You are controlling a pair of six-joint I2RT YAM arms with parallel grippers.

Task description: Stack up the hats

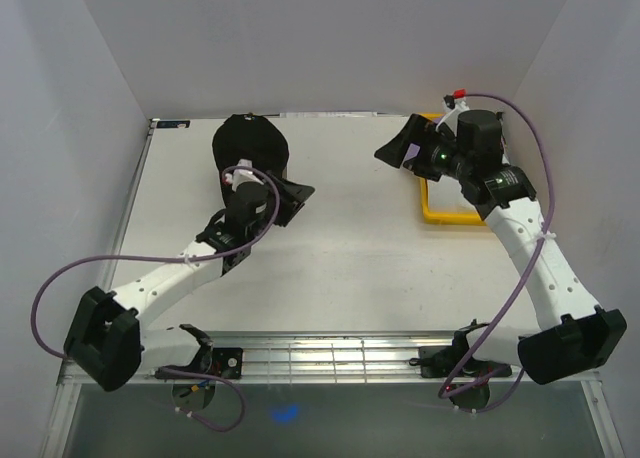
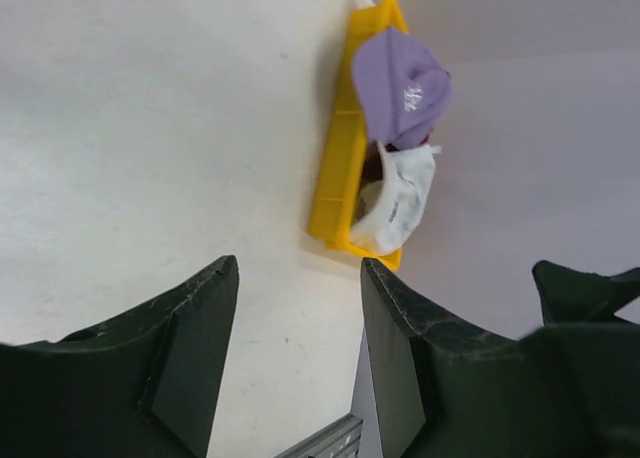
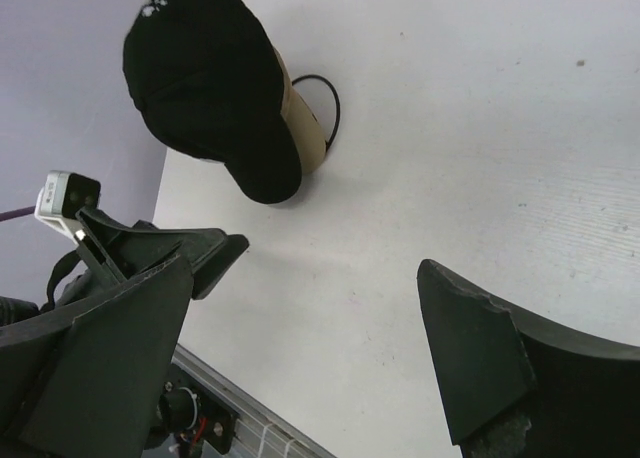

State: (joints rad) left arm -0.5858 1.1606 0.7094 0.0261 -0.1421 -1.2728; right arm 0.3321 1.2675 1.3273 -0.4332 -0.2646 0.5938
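Toward the far-left corner of the table (image 1: 350,258), a black cap (image 1: 250,146) is seen nested over a tan cap (image 3: 303,128), two hats of the stack already built; just beside its brim the left gripper (image 2: 297,266) is held with its fingers spread apart and nothing between them; the middle of the table is bare.

At the far-right edge a yellow bin (image 2: 335,178) is shown holding a lavender cap (image 2: 395,73) that lies over a white cap (image 2: 400,203); the right gripper (image 3: 305,268) is poised above the bin, its fingers parted wide and empty. From above, both caps are mostly hidden by that arm.

Trouble is judged likeliest at the bin. Because the lavender cap overlaps the white one, both could be pinched together or the lower one dragged out. Soft fabric could be caught on the bin wall, so that the bin is tipped or shifted. The finished pair could be nudged askew by the nearby left fingers.
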